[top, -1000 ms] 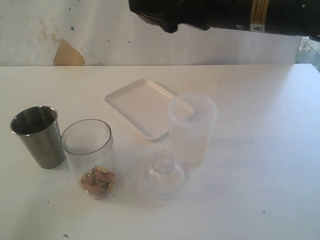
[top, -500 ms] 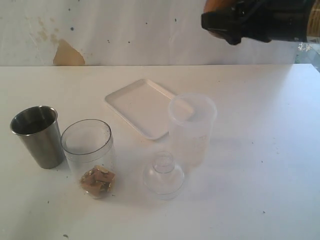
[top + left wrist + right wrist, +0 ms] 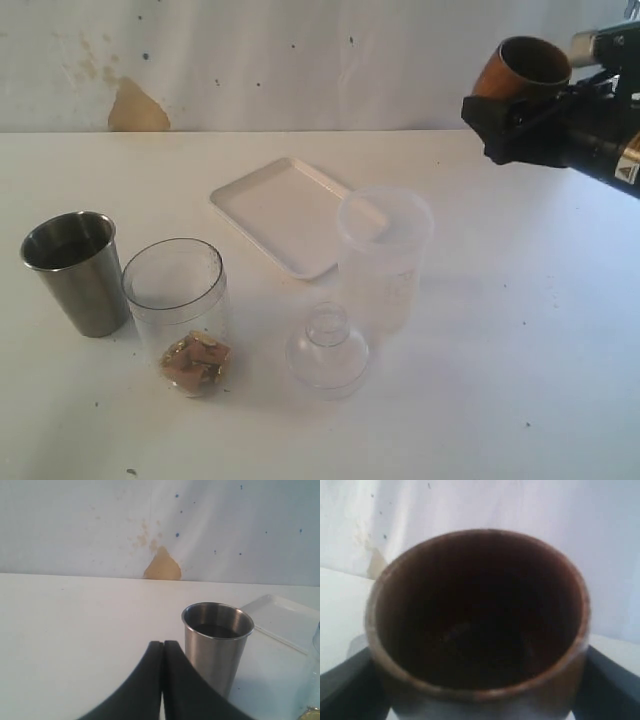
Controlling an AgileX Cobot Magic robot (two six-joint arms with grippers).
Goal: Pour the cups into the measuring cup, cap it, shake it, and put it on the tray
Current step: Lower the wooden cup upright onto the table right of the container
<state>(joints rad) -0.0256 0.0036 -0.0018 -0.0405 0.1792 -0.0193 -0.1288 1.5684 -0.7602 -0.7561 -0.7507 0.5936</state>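
Note:
My right gripper is shut on the brown wooden cup, held in the air at the upper right with its mouth up and tipped toward the camera. In the right wrist view the cup fills the frame between the two black fingers; its inside looks dark. The steel tumbler stands at the left, beside the clear measuring cup, which has brown pieces at its bottom. The white tray lies behind them. My left gripper is shut and empty, well away from the tumbler.
A frosted plastic tub stands right of the tray. A clear dome-shaped cap sits on the table in front of the tub. A stained white wall runs along the table's far edge.
My right arm has swung from the top centre to the right and lower, carrying the wooden cup, whose mouth now shows. Nothing on the table has moved.

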